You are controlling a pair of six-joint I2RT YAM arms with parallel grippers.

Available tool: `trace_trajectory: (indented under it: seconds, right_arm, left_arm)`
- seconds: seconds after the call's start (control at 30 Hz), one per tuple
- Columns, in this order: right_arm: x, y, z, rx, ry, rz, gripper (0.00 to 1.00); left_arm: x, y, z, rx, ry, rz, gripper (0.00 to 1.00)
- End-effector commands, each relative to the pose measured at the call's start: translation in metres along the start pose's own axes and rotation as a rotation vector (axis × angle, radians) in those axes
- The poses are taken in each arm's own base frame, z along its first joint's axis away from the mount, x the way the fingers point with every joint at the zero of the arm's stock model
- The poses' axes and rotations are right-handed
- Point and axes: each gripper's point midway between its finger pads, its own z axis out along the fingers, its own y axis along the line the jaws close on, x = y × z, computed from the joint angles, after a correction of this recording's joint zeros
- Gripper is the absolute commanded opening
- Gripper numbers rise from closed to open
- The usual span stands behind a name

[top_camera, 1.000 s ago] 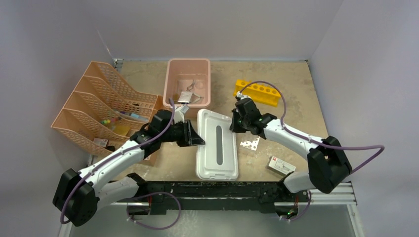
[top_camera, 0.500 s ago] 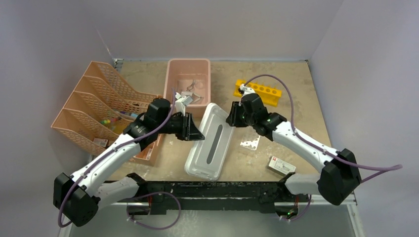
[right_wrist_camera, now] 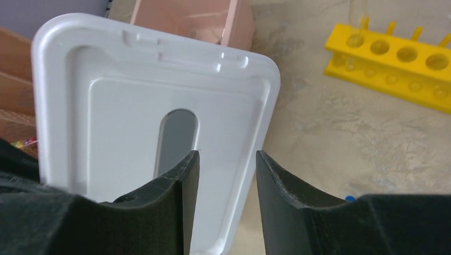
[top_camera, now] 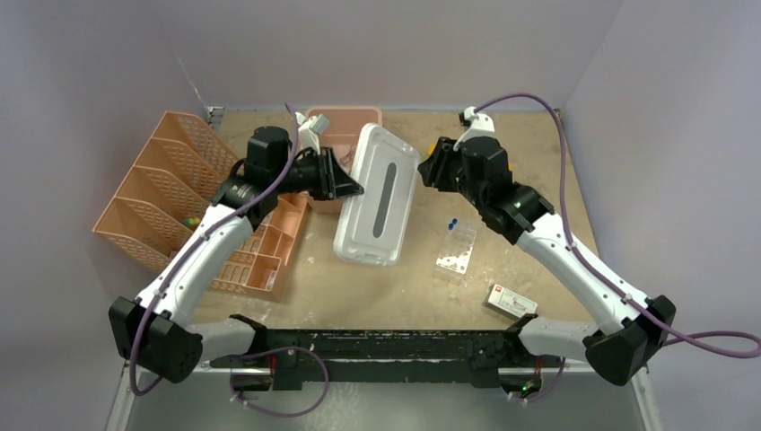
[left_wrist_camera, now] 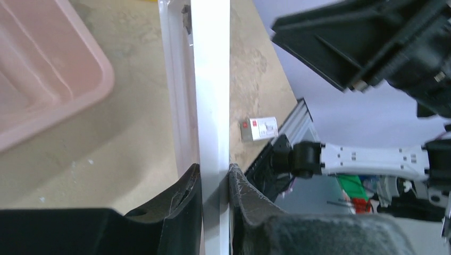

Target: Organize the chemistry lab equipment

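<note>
Left gripper high over table middle, clamped on white lid rim; lid lifted, tilted since earlier. Right gripper jaws parted, empty, previously narrower.

One white rectangular plastic lid with a grey slot. On the table: one pink plastic tub at twelve o'clock and one peach mesh desk organizer at nine o'clock. One yellow holed tube rack, four holes showing. Toward four o'clock, one small clear packet and one small white box with a red label. Blue caps are two.
</note>
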Motion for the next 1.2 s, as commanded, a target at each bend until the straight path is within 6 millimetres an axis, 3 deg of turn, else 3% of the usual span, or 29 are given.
trace_trajectory:
  seconds: [0.0,0.1,0.2,0.33,0.47,0.63,0.8,0.9,1.07,1.17]
  right_arm:
    - [-0.035,0.005,0.001,0.046,-0.040,-0.056,0.45]
    - [-0.037,0.008,0.012,0.067,-0.007,-0.071,0.44]
    - [-0.035,0.013,0.021,0.048,0.008,-0.075,0.44]
    - [-0.031,0.017,0.032,0.035,0.019,-0.082,0.46]
    - [-0.027,0.018,0.048,0.039,0.046,-0.094,0.47]
    - [-0.013,0.021,0.073,0.034,0.101,-0.105,0.48]
    - [-0.008,0.023,0.100,0.033,0.124,-0.140,0.48]
    - [-0.008,0.026,0.115,0.023,0.130,-0.140,0.49]
    - [-0.014,0.020,0.145,0.011,0.146,-0.054,0.49]
    - [-0.012,0.016,0.165,0.009,0.161,-0.058,0.49]
  left_arm:
    - [-0.066,-0.005,0.000,-0.004,-0.141,0.019,0.00]
    - [-0.119,0.012,-0.010,0.005,-0.264,-0.051,0.00]
    - [-0.163,0.010,-0.022,0.138,-0.383,-0.115,0.00]
    - [-0.187,0.027,-0.029,0.172,-0.404,-0.153,0.00]
    - [-0.202,0.063,-0.037,0.120,-0.431,-0.218,0.00]
    - [-0.207,0.109,-0.036,0.082,-0.439,-0.300,0.00]
    - [-0.206,0.127,-0.031,0.117,-0.447,-0.343,0.00]
    - [-0.199,0.151,-0.030,0.076,-0.435,-0.376,0.00]
    - [-0.164,0.209,-0.037,-0.101,-0.377,-0.402,0.11]
    - [-0.140,0.233,-0.036,-0.175,-0.330,-0.448,0.18]
